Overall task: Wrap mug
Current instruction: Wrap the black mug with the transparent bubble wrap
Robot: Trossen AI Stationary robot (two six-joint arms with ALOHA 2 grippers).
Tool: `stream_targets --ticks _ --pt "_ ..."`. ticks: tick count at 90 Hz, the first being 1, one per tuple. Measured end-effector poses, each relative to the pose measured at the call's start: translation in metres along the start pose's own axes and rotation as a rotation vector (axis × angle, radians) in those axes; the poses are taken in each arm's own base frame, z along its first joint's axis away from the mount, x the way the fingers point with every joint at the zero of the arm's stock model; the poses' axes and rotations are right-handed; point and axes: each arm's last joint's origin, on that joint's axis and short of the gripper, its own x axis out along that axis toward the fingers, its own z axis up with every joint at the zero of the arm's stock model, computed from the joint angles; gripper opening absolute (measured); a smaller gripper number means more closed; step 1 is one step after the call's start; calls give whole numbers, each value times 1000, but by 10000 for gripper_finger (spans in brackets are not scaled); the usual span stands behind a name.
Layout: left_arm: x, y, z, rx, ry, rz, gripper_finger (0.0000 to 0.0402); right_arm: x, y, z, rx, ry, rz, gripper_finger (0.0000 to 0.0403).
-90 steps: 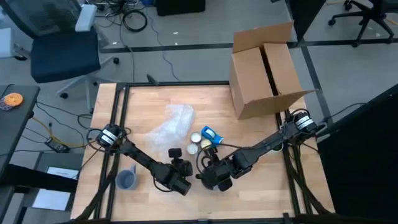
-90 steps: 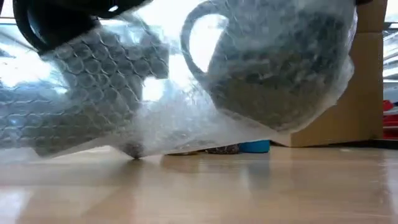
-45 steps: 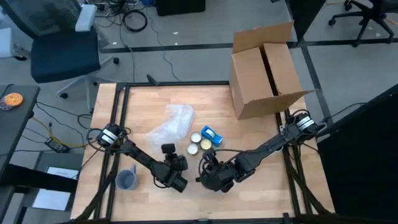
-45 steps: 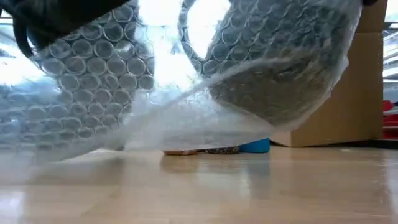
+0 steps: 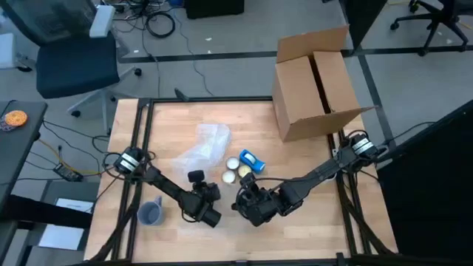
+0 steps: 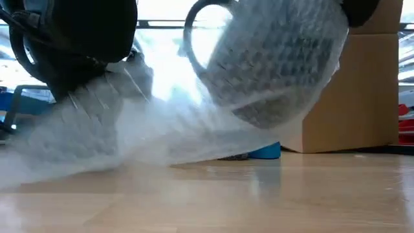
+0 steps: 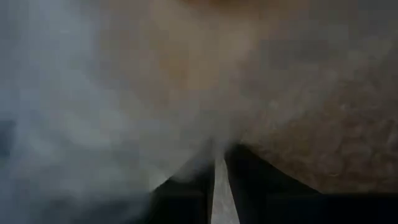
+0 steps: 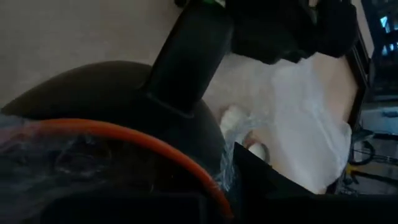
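A dark mug with an orange inner rim hangs above the table, covered in bubble wrap; its handle sticks out to one side. My right gripper is shut on the mug near the table's front middle. Close to the left of it, my left gripper is shut on the wrap, which fills the left wrist view. The sheet sags between the two, and its lower part trails on the table. My left gripper pinches the bubble wrap between its two fingers, with a strip of wrap showing in the narrow gap. Which edge or how many layers it has cannot be told. The sheet slopes from this hold down to the table. My right gripper holds the mug at its orange rim, with wrap lying over the opening. The mug and wrap hide the fingertips. The mug is lifted clear of the table and tilted.
A grey cup stands at the front left. Spare bubble wrap, three small round containers and a blue object lie at the table's middle. An open cardboard box stands at the far right.
My left gripper has moved a little toward the table's far-left. The mug has tipped further over. The wrap, which hung in front of the low camera, now slopes down from the mug with its lower part lying along the table.
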Motion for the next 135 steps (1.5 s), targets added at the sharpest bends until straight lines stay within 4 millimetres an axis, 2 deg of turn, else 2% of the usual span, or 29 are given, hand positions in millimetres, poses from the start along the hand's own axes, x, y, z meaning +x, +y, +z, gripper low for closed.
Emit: stream_targets --ticks 17,52,93,135 --pt "-1 -1 0 -12 14 -24 29 7 -2 -4 71 -23 106 7" --pt "-2 -2 2 -22 19 -45 29 24 1 -21 40 17 193 9" --pt "-2 -2 2 -21 18 -52 29 33 -14 -25 353 2 252 38" --pt "-2 -2 2 -21 18 -51 29 34 -14 -24 320 -12 267 43"
